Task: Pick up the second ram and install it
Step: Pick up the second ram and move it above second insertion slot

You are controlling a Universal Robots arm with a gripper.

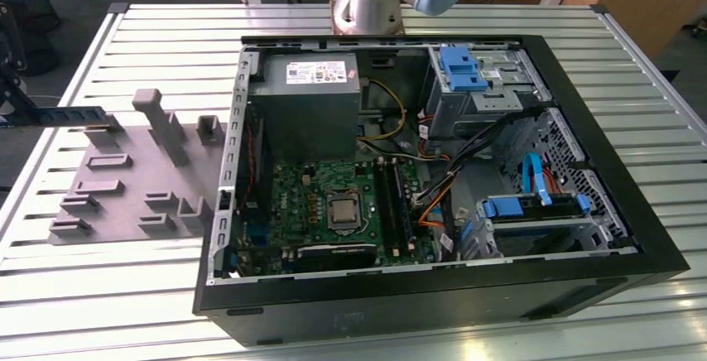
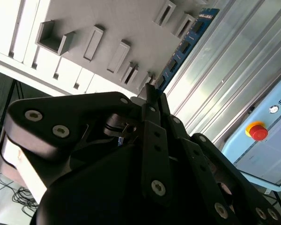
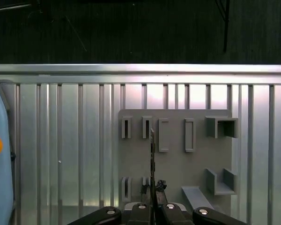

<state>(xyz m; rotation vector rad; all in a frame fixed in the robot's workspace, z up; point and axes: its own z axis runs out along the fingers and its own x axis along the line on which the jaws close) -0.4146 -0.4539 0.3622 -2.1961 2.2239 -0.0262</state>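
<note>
Gripper (image 2: pixel 150 91): I see it closed down on one end of the second ram (image 2: pixel 185 44). The black fingers (image 2: pixel 154 140) pinch the board with nothing else between them.
Second ram: the bluish board with black chips sticks straight out past the fingertips. In the first wrist view it is edge-on, a thin dark line (image 3: pixel 152 154).
Its place: at the bench (image 1: pixel 144 21) edge on the exterior view's left, over the outer end of the grey fixture (image 1: pixel 132 187). It is well apart from the computer case (image 1: pixel 442 295).
Height: the stick's lower edge hangs well above the fixture. The gripper body covers the held end in both wrist views.
Cut off: in the exterior view the ram's outer end runs into a dark shape at the picture's border.
Arm (image 1: pixel 376 1): only its base joint shows, at the bench's far edge behind the case.
Motherboard slots (image 1: pixel 389 199): long dark strips inside the open case. They are too small for me to judge whether any is filled.
Pendant (image 2: pixel 267 150): a light-blue box with a red button, partly cropped.
</note>
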